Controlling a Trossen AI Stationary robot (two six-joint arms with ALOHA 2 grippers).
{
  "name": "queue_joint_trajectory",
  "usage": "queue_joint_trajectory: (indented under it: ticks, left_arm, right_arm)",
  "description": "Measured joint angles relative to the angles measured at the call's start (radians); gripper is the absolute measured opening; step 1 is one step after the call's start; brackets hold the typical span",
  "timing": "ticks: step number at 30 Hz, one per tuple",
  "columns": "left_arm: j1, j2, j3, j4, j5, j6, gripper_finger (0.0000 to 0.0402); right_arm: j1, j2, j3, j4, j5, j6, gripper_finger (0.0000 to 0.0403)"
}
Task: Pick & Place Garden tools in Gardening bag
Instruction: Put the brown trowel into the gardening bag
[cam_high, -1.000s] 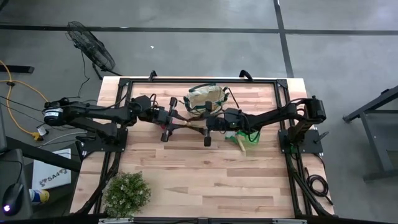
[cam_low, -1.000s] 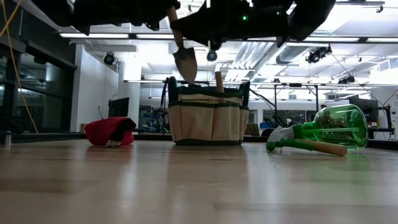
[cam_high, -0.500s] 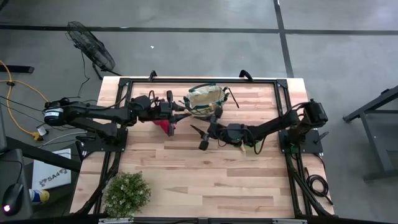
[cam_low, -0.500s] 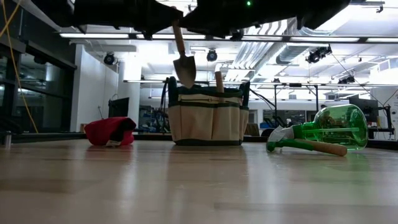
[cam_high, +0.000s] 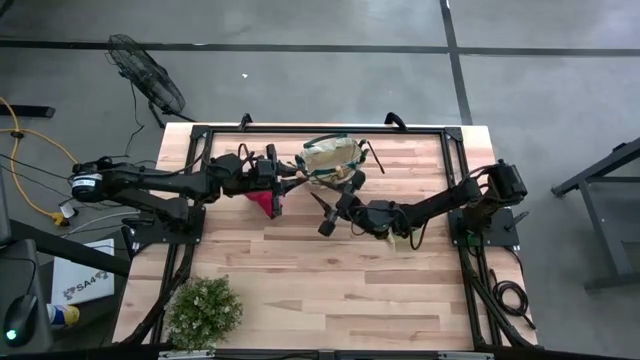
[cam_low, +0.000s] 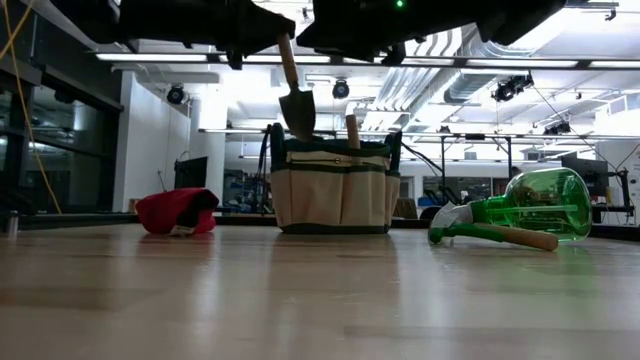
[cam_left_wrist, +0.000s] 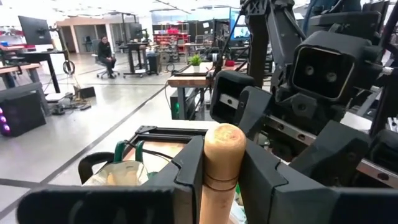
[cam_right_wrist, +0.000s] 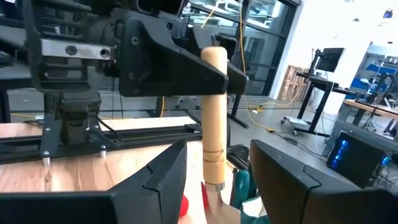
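A wooden-handled trowel (cam_low: 297, 103) hangs blade down over the left rim of the beige gardening bag (cam_low: 333, 188). My left gripper (cam_high: 281, 180) is shut on its handle. My right gripper (cam_high: 338, 203) stands open just right of the trowel, touching nothing. In the right wrist view the handle (cam_right_wrist: 214, 124) shows beyond its spread fingers. A second wooden handle (cam_low: 352, 130) sticks up out of the bag. A soft red cloth item lies left of the bag. The green sprayer (cam_low: 535, 205) and a wooden-handled tool (cam_low: 512, 237) lie to its right. My left gripper pinches the trowel's wooden handle (cam_left_wrist: 219, 177) between its two fingers, a little below the handle's rounded free end (cam_left_wrist: 222, 134). The fingers come level from the table's left and lie across the handle. The trowel hangs nearly upright, blade down, clear of the table and above the bag's rim.
A bushy green plant (cam_high: 204, 310) stands at the near left corner. The right arm (cam_high: 440, 200) reaches over the sprayer. The near half of the wooden table (cam_high: 330, 290) is bare.
My right gripper has stayed close to the trowel and swung its wrist round, so it now points toward the far left. My left gripper has turned at the wrist and shifted slightly toward the bag. It keeps the trowel, which stays blade down.
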Motion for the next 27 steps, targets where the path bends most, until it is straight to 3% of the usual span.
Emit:
queue_joint_trajectory:
  ticks: [7,13,20,27]
  left_arm:
    - [0.000,0.000,0.000,0.002,0.000,0.000,0.0065]
    - [0.000,0.000,0.000,-0.002,0.000,0.000,0.0065]
    - [0.000,0.000,0.000,-0.013,0.008,-0.011,0.0065]
    - [0.000,0.000,0.000,-0.015,0.008,-0.026,0.0065]
  right_arm:
    - [0.025,0.003,0.010,-0.034,-0.029,0.010,0.0167]
    - [0.051,0.045,0.133,-0.189,-0.088,0.003,0.0167]
    - [0.068,0.149,0.218,-0.188,0.243,-0.046,0.0167]
    - [0.040,0.179,0.217,-0.089,0.237,-0.024,0.0160]
